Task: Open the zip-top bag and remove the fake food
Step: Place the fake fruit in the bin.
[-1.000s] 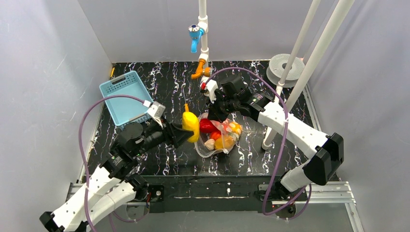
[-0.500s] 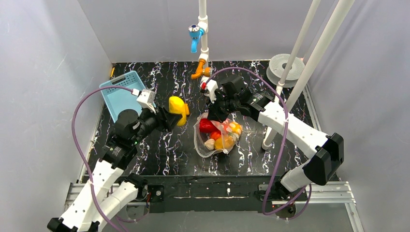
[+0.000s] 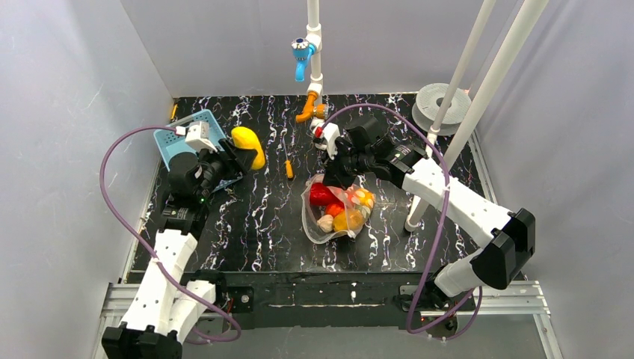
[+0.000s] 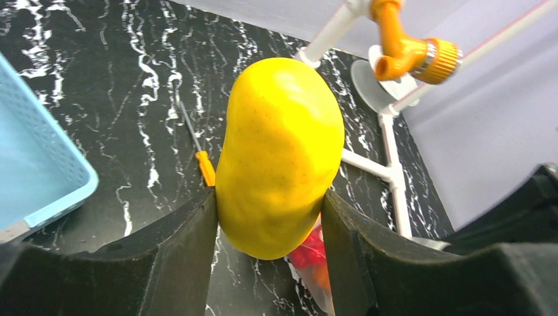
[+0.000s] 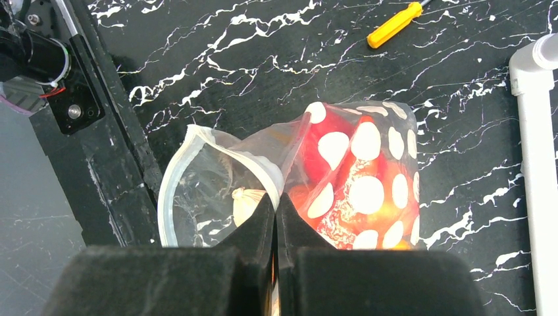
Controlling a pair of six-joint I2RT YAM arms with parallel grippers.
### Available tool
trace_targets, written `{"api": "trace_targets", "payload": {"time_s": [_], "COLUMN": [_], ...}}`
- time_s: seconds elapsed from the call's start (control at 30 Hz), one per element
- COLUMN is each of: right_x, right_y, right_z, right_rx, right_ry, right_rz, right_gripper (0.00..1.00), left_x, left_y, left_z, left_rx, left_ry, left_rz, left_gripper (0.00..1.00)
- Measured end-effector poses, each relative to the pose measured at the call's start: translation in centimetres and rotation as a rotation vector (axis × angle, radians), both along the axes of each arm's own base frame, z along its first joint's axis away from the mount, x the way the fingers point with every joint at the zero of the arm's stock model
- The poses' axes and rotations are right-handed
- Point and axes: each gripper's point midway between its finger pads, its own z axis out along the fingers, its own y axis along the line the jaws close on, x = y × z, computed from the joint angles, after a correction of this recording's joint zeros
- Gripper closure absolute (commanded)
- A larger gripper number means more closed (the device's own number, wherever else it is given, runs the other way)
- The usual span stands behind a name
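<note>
The zip-top bag, clear with white polka dots, lies at the table's middle with its mouth gaping toward the near edge. My right gripper is shut on the bag's rim. Inside the bag sit red, orange and pale fake food pieces. My left gripper is shut on a yellow oblong fake food piece, held in the air by the right rim of the basket. In the left wrist view the yellow piece fills the gap between both fingers of my left gripper.
A light blue perforated basket stands at the back left, its corner showing. An orange-handled screwdriver lies between basket and bag. White pipes with a blue tap and an orange tap rise at the back. A white spool sits back right.
My left arm has swung left and toward the back, carrying the yellow piece from beside the bag over to the basket's right rim. The right gripper and bag have stayed put.
</note>
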Motion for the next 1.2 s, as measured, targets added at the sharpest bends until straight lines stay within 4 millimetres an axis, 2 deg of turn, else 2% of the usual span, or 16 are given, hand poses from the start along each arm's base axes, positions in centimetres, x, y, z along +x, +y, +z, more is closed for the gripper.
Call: {"api": "trace_targets", "payload": {"time_s": [0.43, 0.63, 0.97, 1.2], "right_x": [0.0, -0.3, -0.6, -0.5], "right_y": [-0.2, -0.2, -0.2, -0.1], "right_z": [0.7, 0.2, -0.1, 0.0], "right_rx": [0.029, 0.03, 0.033, 0.038], "right_ry": [-0.008, 0.001, 0.014, 0.01], "right_rz": [0.003, 0.01, 0.02, 0.021], "right_gripper": [0.99, 0.99, 0.99, 0.99], "left_x": [4.2, 5.4, 6.6, 7.0], "left_y": [5.9, 8.8, 11.0, 13.1], "left_z": [-4.6, -6.8, -9.8, -12.6], "left_rx": [-0.011, -0.004, 0.012, 0.043], "left_ry": [0.142, 0.205, 0.282, 0.365], "left_rz": [0.254, 0.37, 0.447, 0.535], "left_gripper": [1.0, 1.0, 1.0, 1.0]}}
